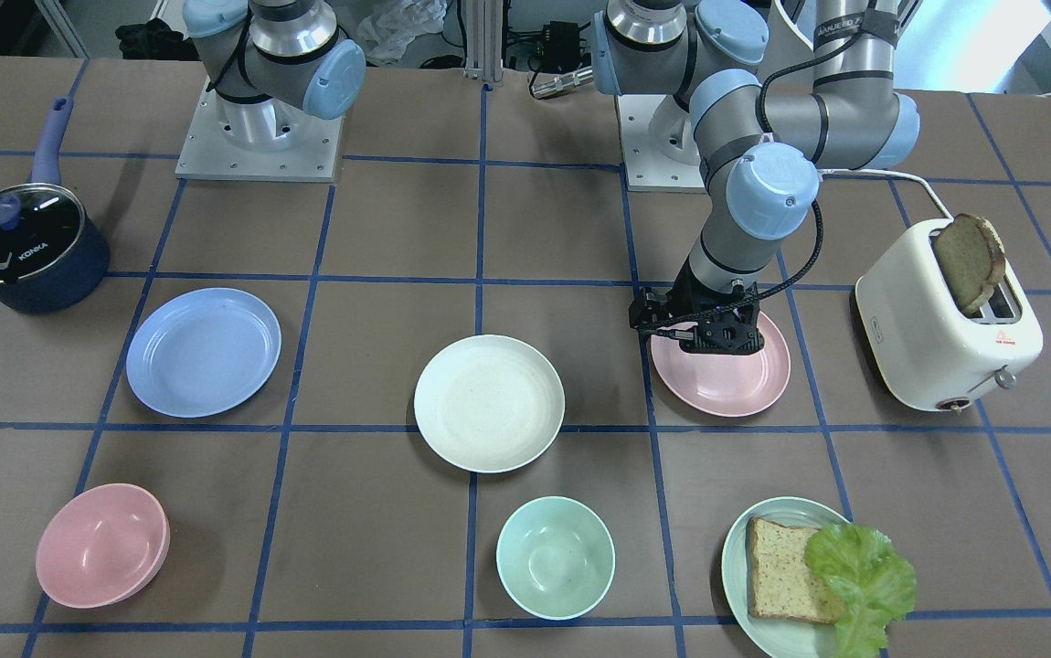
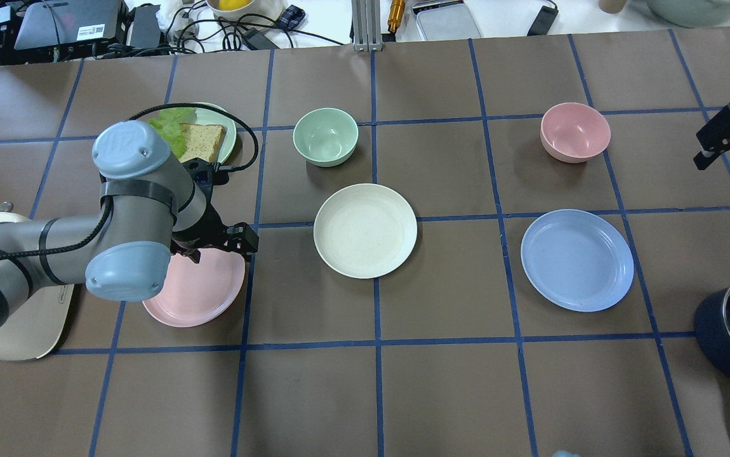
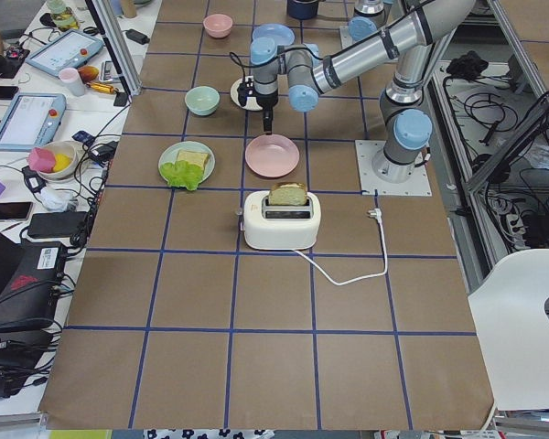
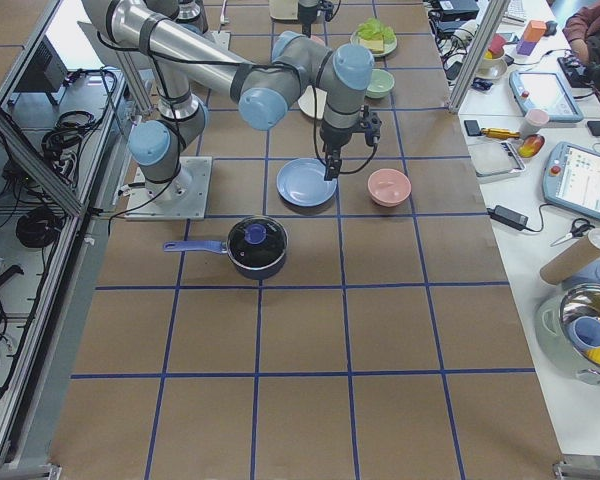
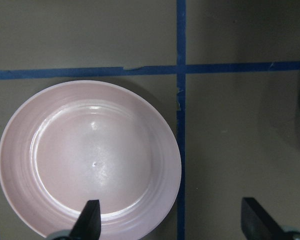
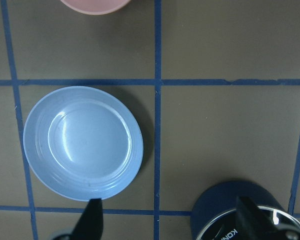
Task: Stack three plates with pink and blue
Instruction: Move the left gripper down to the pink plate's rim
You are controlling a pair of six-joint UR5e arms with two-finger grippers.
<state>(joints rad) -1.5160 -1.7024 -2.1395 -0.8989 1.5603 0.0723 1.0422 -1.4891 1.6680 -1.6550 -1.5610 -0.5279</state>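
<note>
You've got left gripper point(image 5: 172, 222) spread wide over the pink plate point(image 5: 90, 160) rim, right gripper point(image 6: 171, 221) spread too, up near the blue plate point(image 6: 83, 143), and white plate point(image 2: 365, 230) between those two, all flat on the table point(image 2: 441, 387), well apart.

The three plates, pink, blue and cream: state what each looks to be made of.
Pink plate: probably moulded plastic with a semi-matte finish, going by the soft, blurred highlights and the moulded concentric rings.
Blue plate: same look, with the same rings and dull sheen.
Cream plate: perhaps a fibre-filled plastic with a matte finish, as faint speckles show across it.
Glazed ceramic cannot be ruled out for any of them.
</note>
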